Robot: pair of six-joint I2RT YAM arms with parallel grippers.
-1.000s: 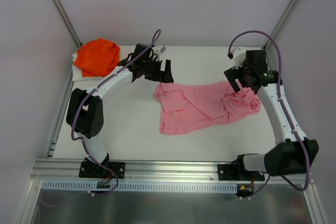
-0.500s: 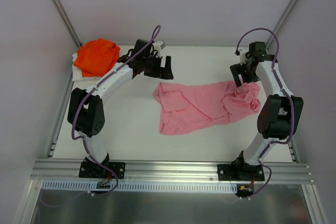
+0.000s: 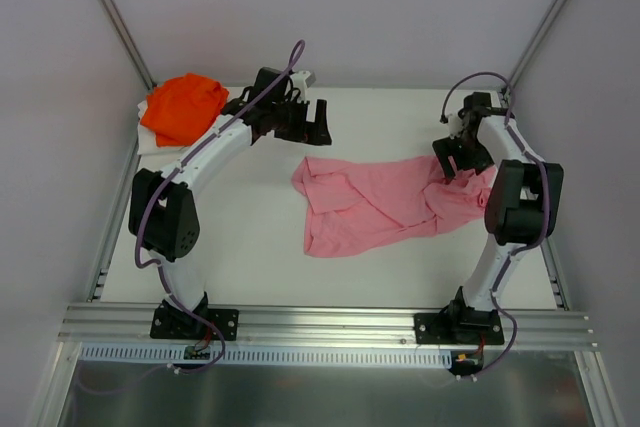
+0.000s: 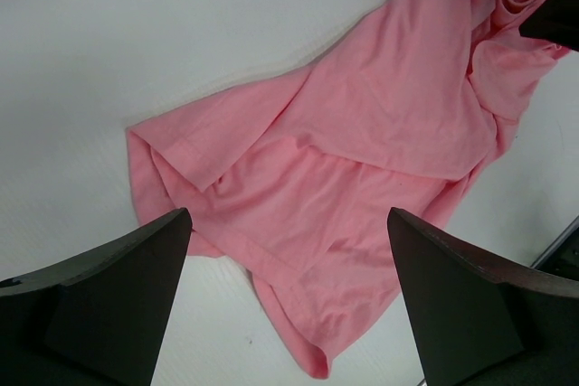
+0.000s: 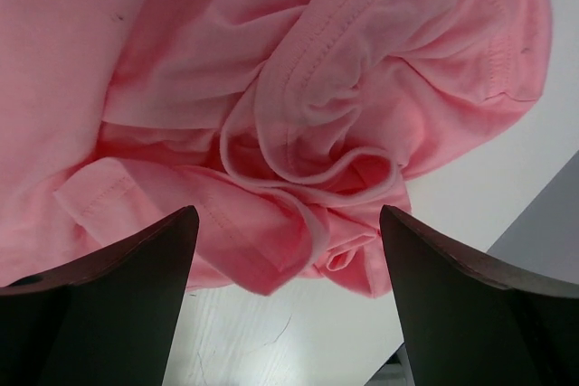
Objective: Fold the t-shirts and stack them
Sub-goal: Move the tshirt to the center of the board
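Observation:
The light pink t-shirt [image 3: 385, 202] lies crumpled on the white table, flatter at its left, bunched at its right end. It fills the left wrist view [image 4: 362, 151] and the right wrist view [image 5: 298, 106], where its collar and hems are rumpled. The orange t-shirt [image 3: 183, 107] sits bunched at the far left corner. My left gripper [image 3: 318, 125] is open and empty, above the table just beyond the pink shirt's left end. My right gripper [image 3: 458, 159] is open and empty, over the bunched right end.
A white cloth [image 3: 150, 139] shows under the orange shirt. The table's right edge [image 3: 548, 247] runs close to the right arm. Grey walls and metal posts enclose the back and sides. A metal rail [image 3: 320, 325] runs along the near edge.
My right arm has come down low over the bunched end. My left gripper has drifted slightly back. The pink shirt's bunched end has flattened a little.

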